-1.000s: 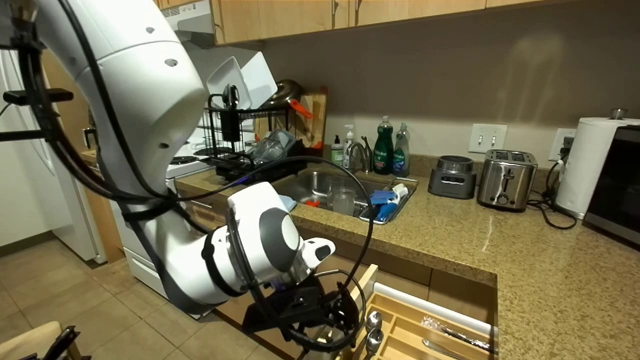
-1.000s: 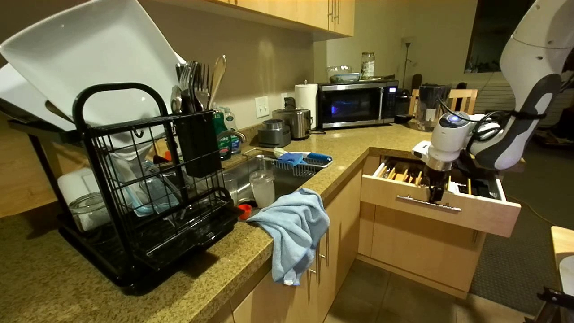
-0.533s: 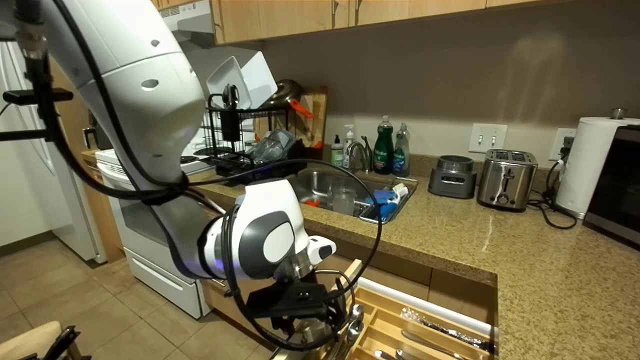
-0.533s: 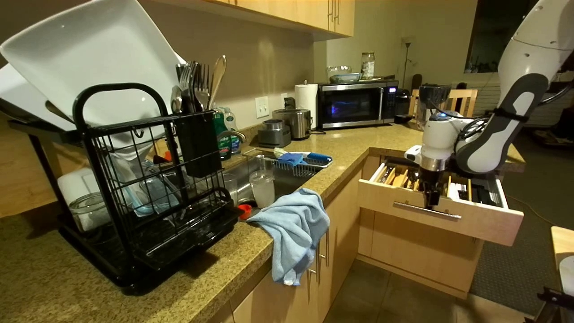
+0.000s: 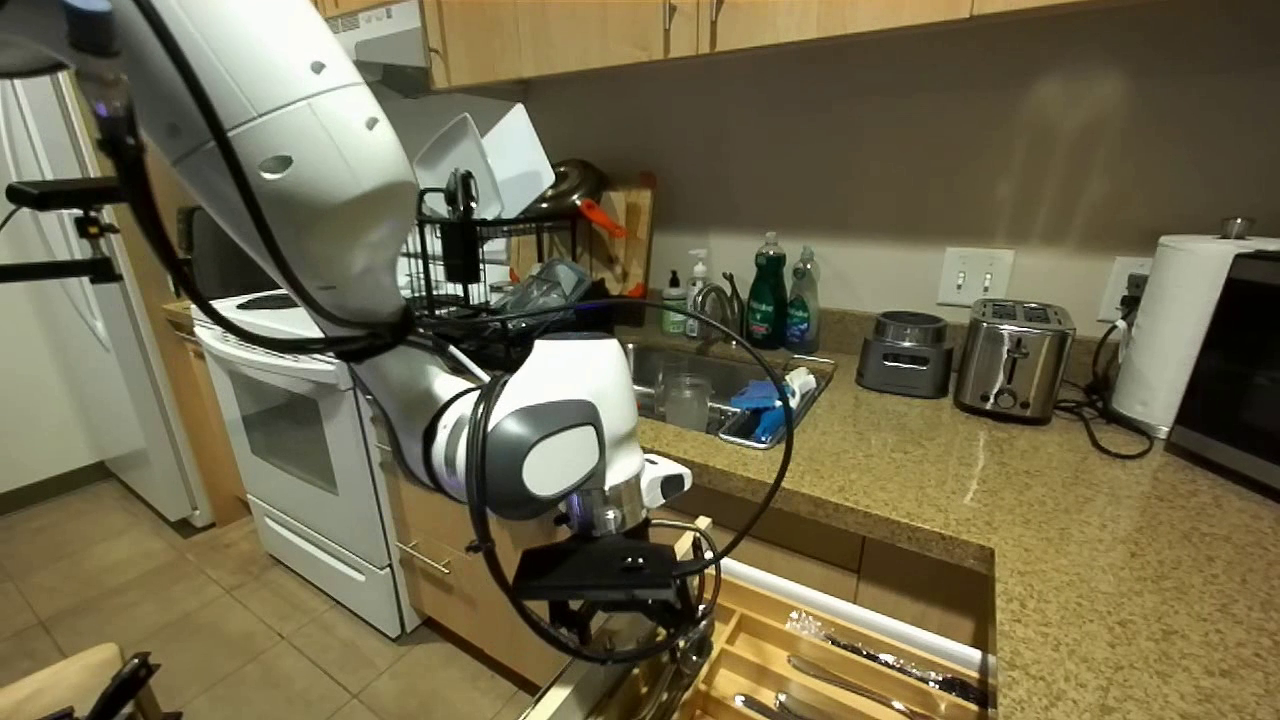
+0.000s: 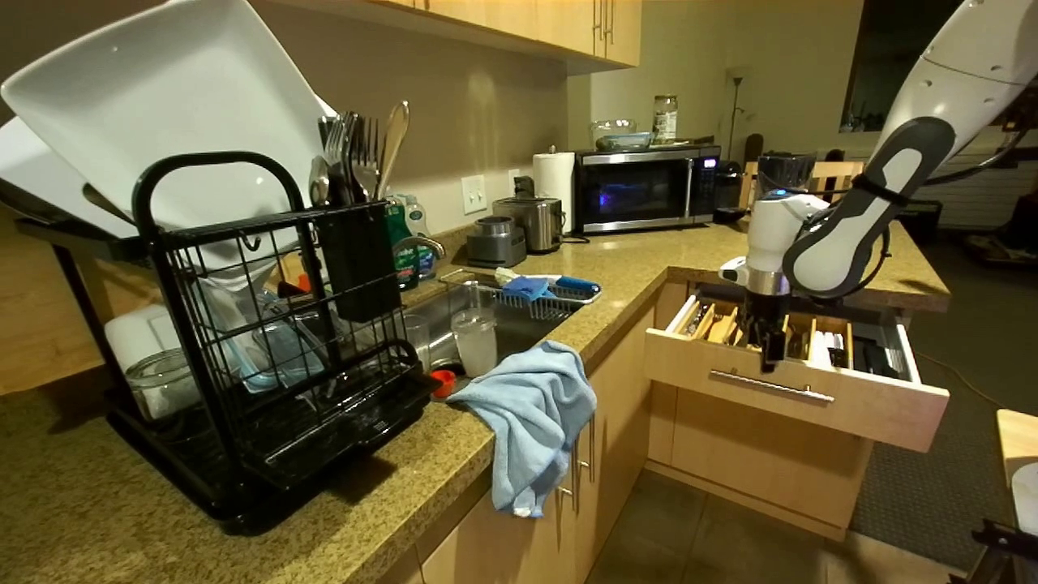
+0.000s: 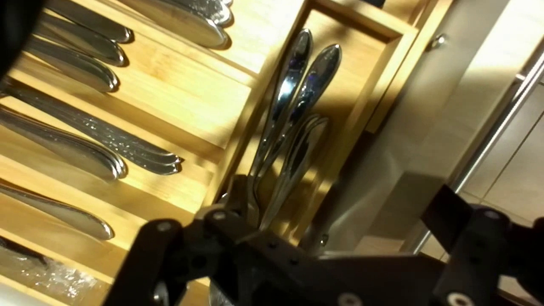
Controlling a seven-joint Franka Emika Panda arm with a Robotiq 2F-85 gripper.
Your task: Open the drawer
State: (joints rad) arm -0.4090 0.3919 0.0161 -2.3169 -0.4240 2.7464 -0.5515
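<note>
Two black fingers (image 7: pixel 448 212) of the tool (image 7: pixel 340 199) stand spread wide, released, above the front edge of the drawer (image 6: pixel 868 412). From the wrist, one finger overlaps the wooden utensil tray (image 7: pixel 182 91) while the other crosses the bar handle (image 7: pixel 487 140) outside the front board (image 7: pixel 416 140) (whether either touches anything, I cannot tell). The drawer itself stands well out from under the bench (image 5: pixel 900 480) in both exterior views, its tray in plain sight.

Metal cutlery (image 7: pixel 287 87) lies in several compartments: in the one nearest the front board, long-handled pieces have their lower ends hidden behind the tool, and more handles (image 7: pixel 89 157) lie at a slant to them in the rows beside. A crinkled clear wrapper (image 7: pixel 63 276) shows in an end compartment.

In an exterior view, a blue cloth (image 6: pixel 535 422) hangs over the edge of the bench beside the sink (image 6: pixel 527 332), with a black dish rack (image 6: pixel 340 450) near it holding white plates (image 6: pixel 162 97). Farther along, a toaster (image 5: pixel 1013 360) stands between a grey appliance (image 5: pixel 903 365) and a paper towel roll (image 5: pixel 1170 330).
</note>
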